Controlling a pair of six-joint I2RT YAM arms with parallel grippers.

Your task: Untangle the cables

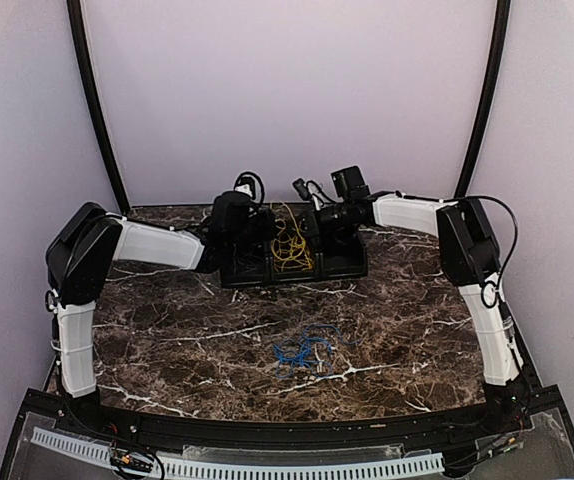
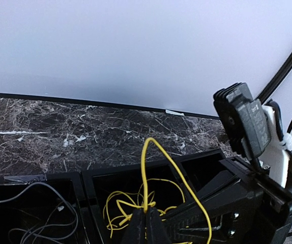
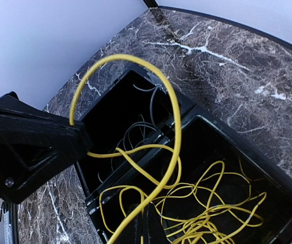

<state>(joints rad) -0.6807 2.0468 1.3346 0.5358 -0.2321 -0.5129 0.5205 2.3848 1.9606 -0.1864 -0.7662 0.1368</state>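
Note:
A tangle of yellow cables lies in the middle compartment of the black tray at the back of the table. A small bundle of blue cables lies on the marble nearer the front. My left gripper is shut on a yellow cable that loops up over the tray; it also shows in the right wrist view. My right gripper is shut over the middle compartment with the same yellow cable running to its tips. In the top view the two grippers meet above the tray.
Thin grey wires lie in the tray's left compartment, also in the right wrist view. The right arm's body stands close to my left gripper. The white back wall and the table's black rim are just behind the tray.

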